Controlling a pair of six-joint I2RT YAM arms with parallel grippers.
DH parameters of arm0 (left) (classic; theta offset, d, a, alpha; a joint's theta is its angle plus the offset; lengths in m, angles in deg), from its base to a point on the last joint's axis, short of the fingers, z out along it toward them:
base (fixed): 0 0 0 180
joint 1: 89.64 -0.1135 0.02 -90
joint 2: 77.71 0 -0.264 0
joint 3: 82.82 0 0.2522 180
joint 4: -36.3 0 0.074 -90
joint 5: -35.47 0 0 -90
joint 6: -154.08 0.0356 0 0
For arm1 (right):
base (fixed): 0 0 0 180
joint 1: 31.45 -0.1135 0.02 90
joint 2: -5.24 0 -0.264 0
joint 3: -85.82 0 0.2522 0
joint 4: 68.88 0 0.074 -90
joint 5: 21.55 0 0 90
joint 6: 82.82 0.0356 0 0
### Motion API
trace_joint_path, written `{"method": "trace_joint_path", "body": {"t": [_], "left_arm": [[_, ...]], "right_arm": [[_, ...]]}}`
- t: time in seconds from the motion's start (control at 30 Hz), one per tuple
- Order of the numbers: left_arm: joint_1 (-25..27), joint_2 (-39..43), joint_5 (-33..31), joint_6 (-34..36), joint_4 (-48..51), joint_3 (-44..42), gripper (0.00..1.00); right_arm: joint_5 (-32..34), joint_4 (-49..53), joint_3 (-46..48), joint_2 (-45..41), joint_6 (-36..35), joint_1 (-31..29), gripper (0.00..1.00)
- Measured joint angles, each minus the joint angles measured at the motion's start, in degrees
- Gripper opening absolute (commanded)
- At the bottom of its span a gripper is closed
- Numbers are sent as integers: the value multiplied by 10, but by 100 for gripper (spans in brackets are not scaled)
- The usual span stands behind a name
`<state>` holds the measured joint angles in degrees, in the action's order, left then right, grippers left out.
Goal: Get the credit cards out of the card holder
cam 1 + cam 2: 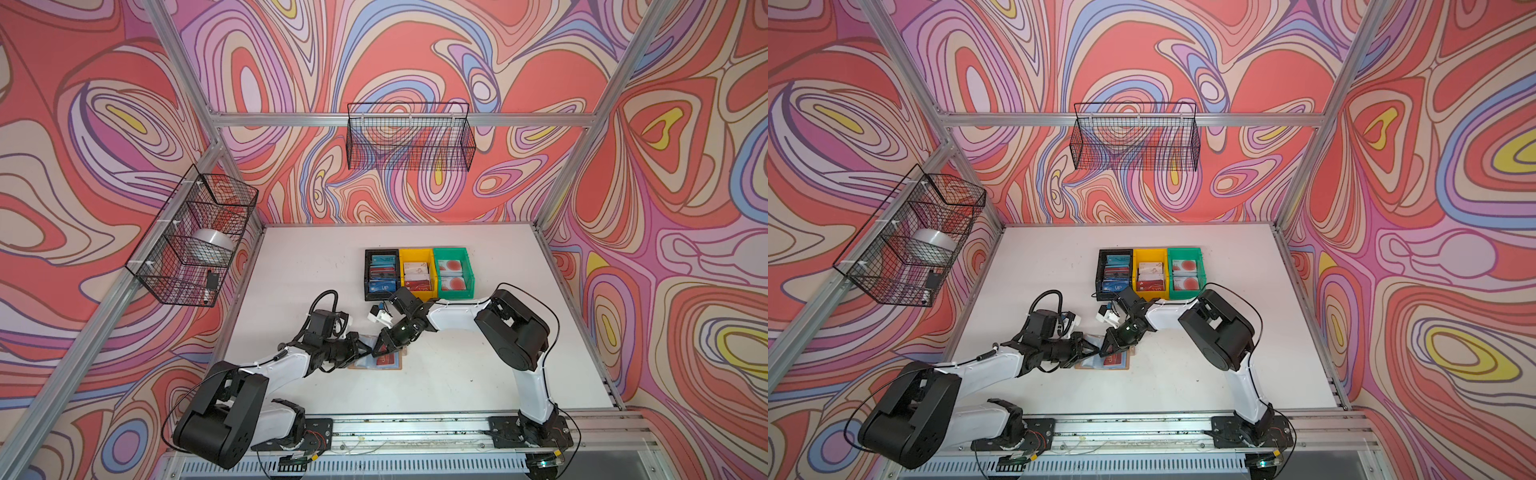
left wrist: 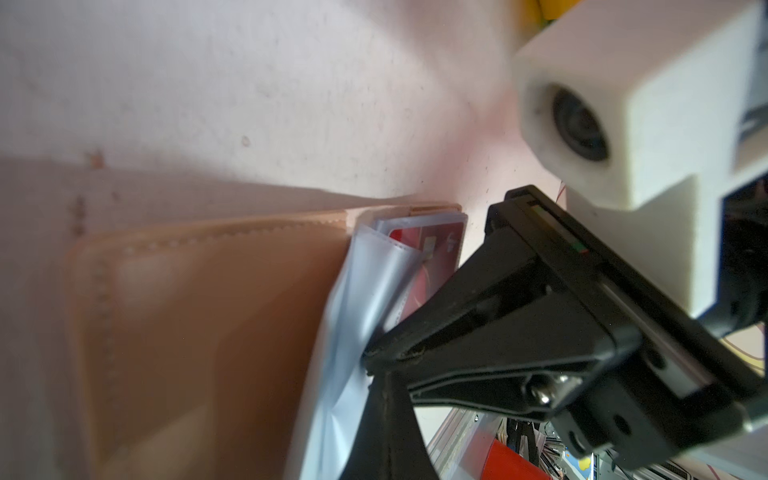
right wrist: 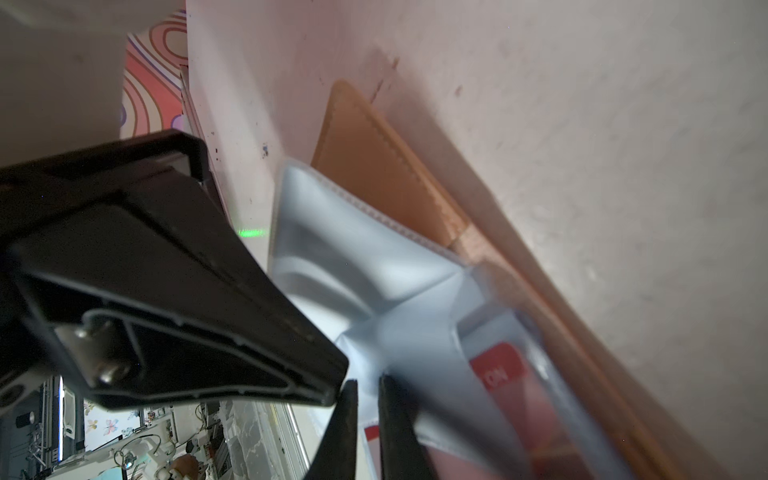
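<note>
The tan card holder [image 1: 397, 366] [image 2: 208, 311] lies open on the table between both arms. A dark red credit card [image 2: 436, 249] [image 3: 498, 370] sits inside a clear sleeve page [image 2: 365, 282] [image 3: 365, 257]. One bluish-grey page is pulled up and puckered. My left gripper [image 1: 368, 350] [image 2: 384, 378] is shut on that page. My right gripper [image 1: 376, 355] [image 3: 368, 386] meets it tip to tip over the open sleeves. Its fingers stand a narrow slit apart, and one fingertip [image 3: 392, 399] lies against the page. Whether anything sits in the slit is unclear.
Behind the arms stand a black bin [image 1: 367, 274], a yellow bin [image 1: 401, 270] and a green bin [image 1: 469, 270], each holding cards. Wire baskets hang on the back wall [image 1: 409, 137] and the left wall [image 1: 191, 237]. The metal rail [image 1: 415, 428] runs along the front.
</note>
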<state>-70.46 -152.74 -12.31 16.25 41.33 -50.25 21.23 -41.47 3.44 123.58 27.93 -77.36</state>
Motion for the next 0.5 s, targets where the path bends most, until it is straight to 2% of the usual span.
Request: {"method": "trace_joint_path", "body": {"t": [0.2,0.5], "left_arm": [[4,-64,-3,-3,-35,2,0],[7,-106,21,-2,-80,12,0]], "right_arm": [[-1,5,2,-2,0,0,14],[36,53,2,-54,-13,1,15]]}}
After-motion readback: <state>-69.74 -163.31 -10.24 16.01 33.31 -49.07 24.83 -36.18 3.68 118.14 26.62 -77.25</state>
